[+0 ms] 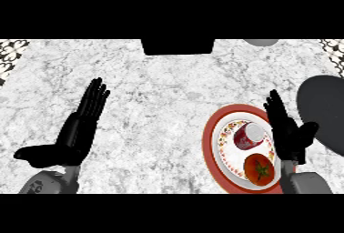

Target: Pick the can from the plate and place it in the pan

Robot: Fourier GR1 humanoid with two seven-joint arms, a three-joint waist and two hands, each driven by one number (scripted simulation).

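Observation:
A red can with a pale lid stands upright on a red-rimmed plate at the right of the counter. A tomato sits on the same plate, just in front of the can. My right hand stands open over the plate's right edge, fingers straight, right beside the can and apart from it. The dark pan shows at the far right edge, partly cut off. At the left of the counter my left hand is open with nothing in it.
A black block sits at the counter's far edge, with a grey rounded object to its right. Patterned tiles show at both far corners. Marble counter lies between my hands.

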